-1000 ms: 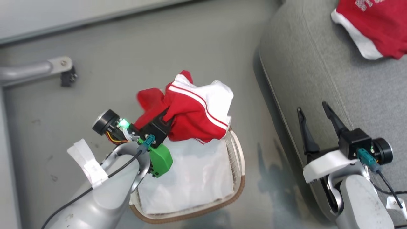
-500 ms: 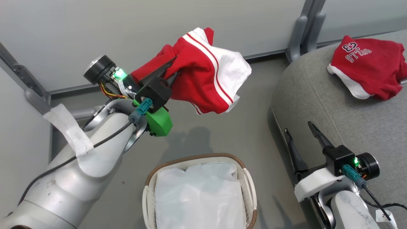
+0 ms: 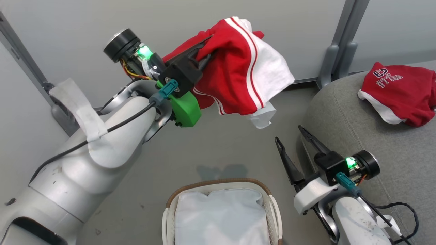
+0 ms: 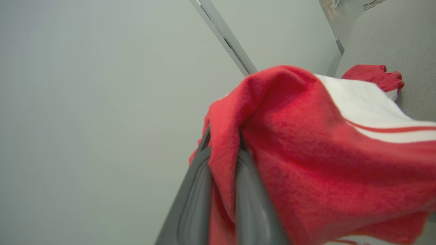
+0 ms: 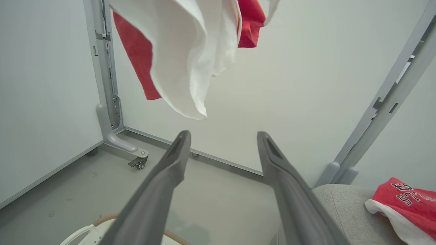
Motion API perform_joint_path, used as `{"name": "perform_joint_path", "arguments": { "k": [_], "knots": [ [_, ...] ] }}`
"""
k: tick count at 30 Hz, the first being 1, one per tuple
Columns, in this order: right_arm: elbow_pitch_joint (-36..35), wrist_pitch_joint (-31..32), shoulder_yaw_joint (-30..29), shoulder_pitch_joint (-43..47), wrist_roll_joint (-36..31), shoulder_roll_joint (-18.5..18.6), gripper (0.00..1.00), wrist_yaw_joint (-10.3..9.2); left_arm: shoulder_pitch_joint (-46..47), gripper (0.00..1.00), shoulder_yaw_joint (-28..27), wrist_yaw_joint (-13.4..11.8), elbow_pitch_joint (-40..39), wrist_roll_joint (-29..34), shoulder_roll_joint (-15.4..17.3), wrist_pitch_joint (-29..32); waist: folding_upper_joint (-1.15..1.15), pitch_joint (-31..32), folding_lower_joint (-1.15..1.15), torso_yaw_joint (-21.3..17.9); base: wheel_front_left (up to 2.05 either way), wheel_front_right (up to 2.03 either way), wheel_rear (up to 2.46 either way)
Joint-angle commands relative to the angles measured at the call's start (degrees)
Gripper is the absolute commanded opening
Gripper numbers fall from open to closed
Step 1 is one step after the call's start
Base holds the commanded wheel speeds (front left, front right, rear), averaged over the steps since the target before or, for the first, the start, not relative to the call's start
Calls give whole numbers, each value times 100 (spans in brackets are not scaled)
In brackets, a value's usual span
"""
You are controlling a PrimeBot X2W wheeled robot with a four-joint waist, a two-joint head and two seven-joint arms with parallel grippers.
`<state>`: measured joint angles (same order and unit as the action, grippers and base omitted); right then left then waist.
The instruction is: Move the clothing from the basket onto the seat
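Left end effector [image 3: 204, 51] is clamping a fold of the red-and-white striped garment [image 3: 238, 75]. In the left wrist view its two fingers [image 4: 201, 177] are pinching red cloth between them. The garment is hanging in the air off the fingers, draping to the right, high over the floor [image 3: 211, 149] and well apart from the basket [image 3: 272, 207] and the seat [image 3: 357, 143]. A second red garment [image 3: 398, 92] with white lettering is lying on the seat. The basket is sitting on the grey floor with its white liner [image 3: 221, 217] showing inside. A pale wall [image 3: 68, 20] and a grey frame post [image 3: 337, 44] are standing behind. The left arm is reaching up and forward. Right end effector [image 3: 289, 133] is hovering low beside the seat edge, fingers spread apart, gripping nothing.
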<state>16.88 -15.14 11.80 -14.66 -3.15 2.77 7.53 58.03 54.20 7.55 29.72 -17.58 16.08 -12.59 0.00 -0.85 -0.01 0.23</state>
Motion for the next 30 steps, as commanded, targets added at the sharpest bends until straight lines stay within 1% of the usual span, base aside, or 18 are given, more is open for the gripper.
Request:
{"name": "perform_joint_path", "arguments": {
  "k": [1, 8, 13, 20, 26, 27, 28, 29, 30],
  "knots": [
    [53, -1, 54, -98, -77, 22, 100, -8, 165, 0, 38, -17, -13, -61, -38, 5, 0, 37, 1, 62, 0, 0, 0],
    [523, -2, 300, -436, -199, 23, 100, -8, 455, 0, 304, -17, 43, -252, -248, -30, 0, 89, 1, 234, 0, 0, 0],
    [337, -1, 175, -643, -84, 20, 100, -8, 529, 0, 452, -17, 115, -354, -365, -70, 0, 107, 1, 310, 0, 0, 0],
    [-42, -2, 184, -790, -27, 22, 100, -8, 451, 0, 627, -16, 178, -502, -421, -130, 0, 151, 1, 352, 0, 0, 0],
    [16, -2, 283, -966, 10, 21, 100, -8, 342, 0, 717, -16, 223, -615, -486, -172, 0, 170, 1, 370, 0, 0, 0],
    [57, -1, 321, -1012, 16, 21, 88, -8, 327, 0, 727, -16, 228, -643, -495, -177, 0, 173, 1, 372, 0, 0, 0],
    [89, -1, 340, -1057, 22, 22, 63, -8, 318, 0, 738, -16, 236, -660, -500, -184, 0, 176, 1, 372, 0, 0, 0],
    [131, -1, 373, -1103, 24, 22, 42, -8, 305, 0, 752, -16, 247, -684, -503, -195, 0, 178, 1, 374, 0, 0, 0],
    [168, -1, 400, -1127, 24, 20, 36, -8, 290, 0, 758, -16, 261, -706, -504, -203, 0, 180, 1, 376, 0, 0, 0]
  ]
}}
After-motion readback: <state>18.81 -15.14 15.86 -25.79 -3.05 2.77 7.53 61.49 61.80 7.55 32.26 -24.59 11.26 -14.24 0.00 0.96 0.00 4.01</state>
